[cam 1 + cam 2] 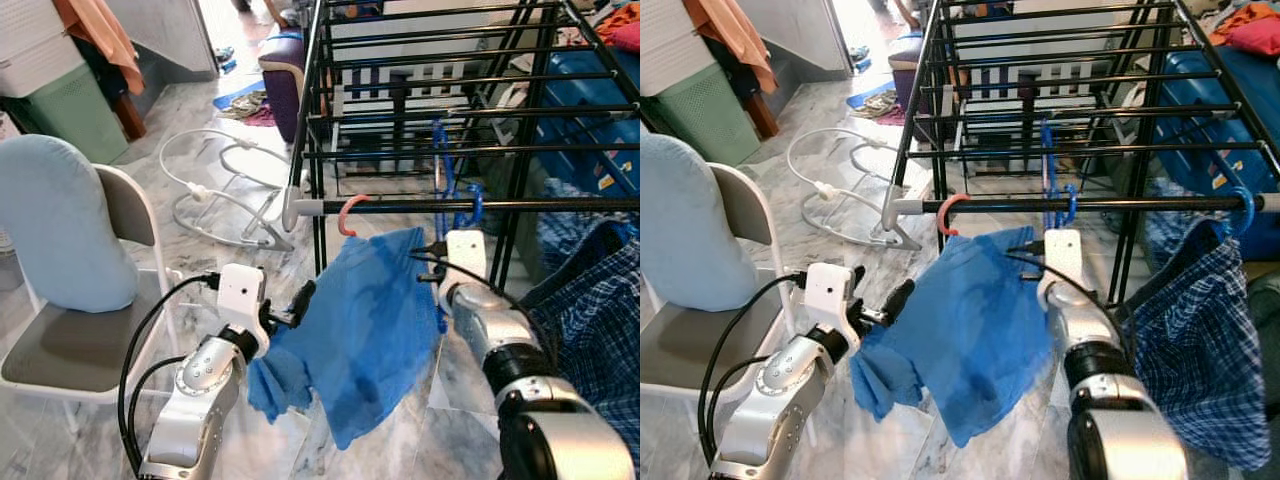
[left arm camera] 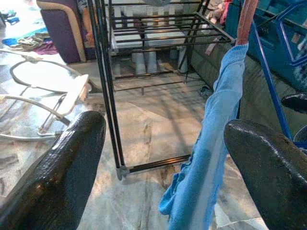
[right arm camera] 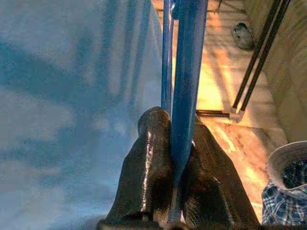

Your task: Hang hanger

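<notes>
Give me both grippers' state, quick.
Left gripper: open, fingers either side of the blue cloth, not pinching it.
Right gripper: closed on the blue hanger.

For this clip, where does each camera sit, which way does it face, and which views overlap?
Left eye view: on the head, looking forward and down at the drying rack, both silver arms at the bottom.
Right eye view: same head camera, same scene; the blue cloth hangs from the pink hook.
Left wrist view: along the open left gripper toward the rack's legs.
Right wrist view: along the right gripper, shut on the blue hanger.
Shared: the blue cloth appears in all four views.
</notes>
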